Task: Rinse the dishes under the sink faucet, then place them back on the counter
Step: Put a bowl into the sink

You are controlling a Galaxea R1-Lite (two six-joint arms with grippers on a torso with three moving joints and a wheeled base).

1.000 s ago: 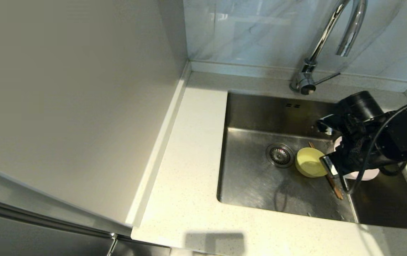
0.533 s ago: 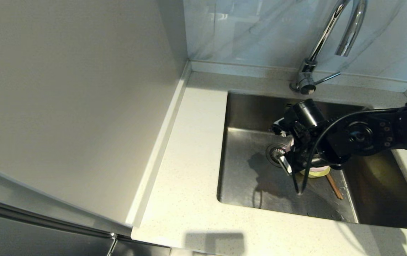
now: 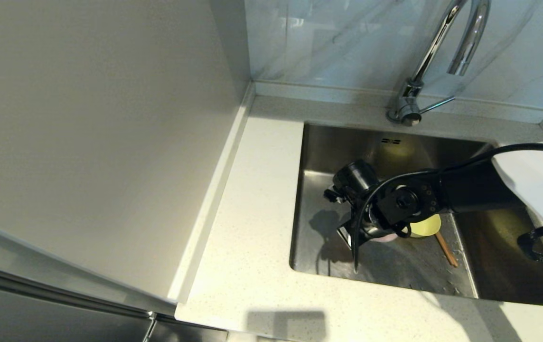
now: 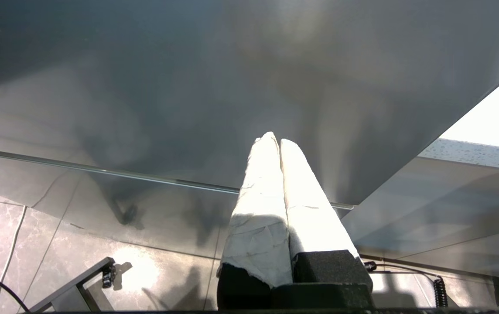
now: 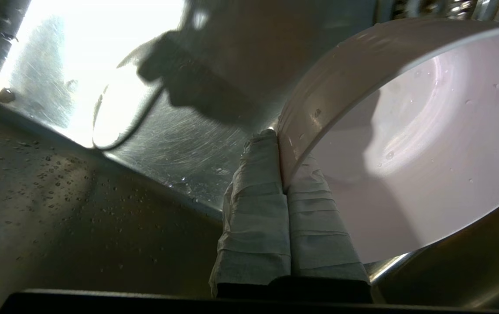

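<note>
Though gripped, pink bowl [image 5: 406,144] unmarked

The black right arm [image 3: 442,197] reaches down into the steel sink [image 3: 338,256], low by the left side. A yellow bowl [image 3: 427,225] sits just to the right of its gripper, with brown chopsticks [image 3: 446,249] beside the bowl. The shiny faucet [image 3: 435,45] stands at the back of the speckled counter [image 3: 257,199]

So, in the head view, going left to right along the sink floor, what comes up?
Right claw shut on the pink bowl → yellow bowl → chopsticks.
</note>
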